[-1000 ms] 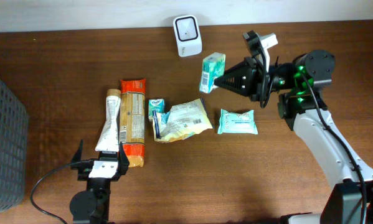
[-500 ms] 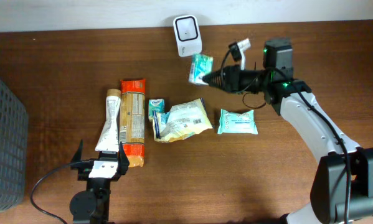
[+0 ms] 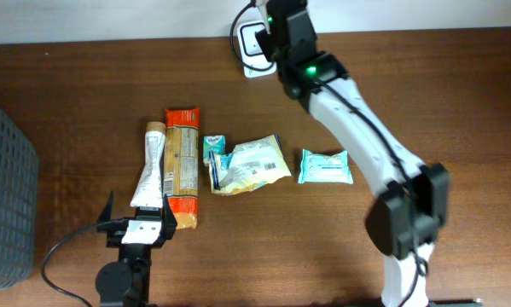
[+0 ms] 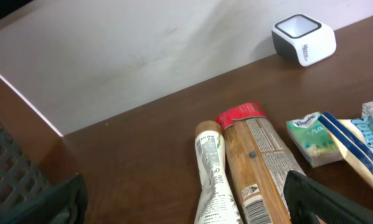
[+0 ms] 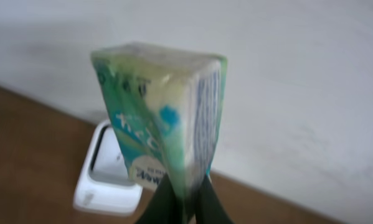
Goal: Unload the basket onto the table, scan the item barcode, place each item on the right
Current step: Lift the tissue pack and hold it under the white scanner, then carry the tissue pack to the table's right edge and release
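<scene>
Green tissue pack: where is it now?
The green tissue pack is pinched in the right gripper, upright in front of the white scanner at the table far edge, per right wrist view; overhead, the right arm hides it.

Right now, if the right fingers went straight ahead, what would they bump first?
Carrying the green tissue pack, they would probably reach the pale wall; the white scanner sits lower left. Depth is unclear.

From overhead we look straight down on the whole table. Our left wrist view sits low at seven o'clock, facing one o'clock; the right wrist view looks close toward twelve. All three share the white scanner.
</scene>
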### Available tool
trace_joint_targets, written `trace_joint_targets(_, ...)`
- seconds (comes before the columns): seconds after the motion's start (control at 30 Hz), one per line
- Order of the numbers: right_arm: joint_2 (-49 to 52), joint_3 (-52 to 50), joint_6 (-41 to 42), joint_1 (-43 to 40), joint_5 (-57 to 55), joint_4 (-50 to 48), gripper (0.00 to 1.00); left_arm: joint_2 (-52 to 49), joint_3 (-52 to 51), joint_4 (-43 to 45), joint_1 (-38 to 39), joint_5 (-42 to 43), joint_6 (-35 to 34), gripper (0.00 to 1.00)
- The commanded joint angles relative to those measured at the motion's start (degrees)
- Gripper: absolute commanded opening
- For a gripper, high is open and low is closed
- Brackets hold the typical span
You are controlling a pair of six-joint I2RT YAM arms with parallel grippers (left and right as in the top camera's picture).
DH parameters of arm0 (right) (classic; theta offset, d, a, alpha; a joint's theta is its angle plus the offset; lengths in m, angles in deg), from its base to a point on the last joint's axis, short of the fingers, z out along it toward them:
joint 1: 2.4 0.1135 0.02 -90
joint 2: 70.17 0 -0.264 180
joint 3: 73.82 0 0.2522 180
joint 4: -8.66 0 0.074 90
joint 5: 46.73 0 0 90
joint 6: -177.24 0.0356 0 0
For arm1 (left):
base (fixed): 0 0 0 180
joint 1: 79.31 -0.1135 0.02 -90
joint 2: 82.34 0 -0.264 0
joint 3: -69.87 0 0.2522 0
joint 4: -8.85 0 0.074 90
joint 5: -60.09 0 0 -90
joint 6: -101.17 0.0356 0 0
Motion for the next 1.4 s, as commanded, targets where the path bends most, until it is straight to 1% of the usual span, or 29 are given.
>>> trace_joint_targets(0.0,7.0,0.6,-9.2,0.3,-5.0,-10.4,0.04,0.3,-0.4,0.2,-0.3,0.2,0.7,0.99)
trace_joint_targets(0.07,10.9,0.6,-13.8,0.3,-4.9,-16.0,0.04,0.3,-0.4,0.2,-0.3,0.2,0.7,0.99)
trace_joint_targets(0.13,14.3,0.6,-18.2,0.3,-4.9,-18.9,0.04,0.3,-0.4,0.2,-0.3,0.2,0.7,0.99)
trace_joint_targets(0.23,17.8,0.5,-23.9,0.2,-2.5,-19.8,0.04,0.3,-0.4,0.2,-0.3,0.2,0.7,0.99)
trace_joint_targets(0.37,19.3,0.5,-29.6,0.2,0.3,-19.8,0.04,0.3,-0.4,0.2,-0.3,0.2,0.7,0.99)
trace_joint_targets(0.63,19.3,0.5,-29.2,-0.4,0.0,-19.8,0.04,0.3,-0.4,0.2,-0.3,0.2,0.7,0.99)
trace_joint_targets(0.73,18.9,0.5,-27.6,-0.4,0.0,-19.8,0.04,0.3,-0.4,0.2,-0.3,0.2,0.7,0.99)
trace_joint_targets(0.83,15.4,0.5,-21.1,-0.4,0.1,-18.0,0.04,0.3,-0.4,0.2,-0.3,0.2,0.7,0.99)
trace_joint_targets(0.87,11.6,0.5,-15.7,-0.4,1.2,-14.6,0.04,0.3,-0.4,0.2,-0.3,0.2,0.7,0.99)
trace_joint_targets(0.9,9.3,0.5,-12.7,-0.6,2.9,-11.6,0.04,0.3,-0.4,0.2,-0.3,0.2,0.7,0.99)
trace_joint_targets(1.0,-2.9,0.5,4.5,-3.3,17.3,6.8,0.04,0.3,-0.4,0.2,-0.3,0.2,0.7,0.99)
trace_joint_targets(1.03,-6.6,0.5,12.0,-5.2,22.1,13.3,0.04,0.3,-0.4,0.2,-0.3,0.2,0.7,0.99)
trace_joint_targets(1.07,-8.5,0.5,16.3,-6.6,24.4,16.9,0.04,0.3,-0.4,0.2,-0.3,0.2,0.7,0.99)
trace_joint_targets(1.1,-12.0,0.5,22.7,-10.4,30.2,25.1,0.04,0.3,-0.4,0.2,-0.3,0.2,0.7,0.99)
trace_joint_targets(1.17,-14.6,0.5,25.3,-15.8,35.3,34.3,0.04,0.3,-0.4,0.2,-0.3,0.2,0.7,0.99)
trace_joint_targets(1.23,-14.9,0.4,27.9,-23.9,36.7,45.3,0.04,0.3,-0.4,0.2,-0.3,0.2,0.7,0.99)
trace_joint_targets(1.3,-13.8,-1.1,29.2,-30.2,36.7,51.5,0.04,0.3,-0.4,0.2,-0.3,0.2,0.7,0.99)
trace_joint_targets(1.37,-13.3,-4.8,30.8,-35.3,36.0,52.9,0.04,0.3,-0.4,0.2,-0.3,0.2,0.7,0.99)
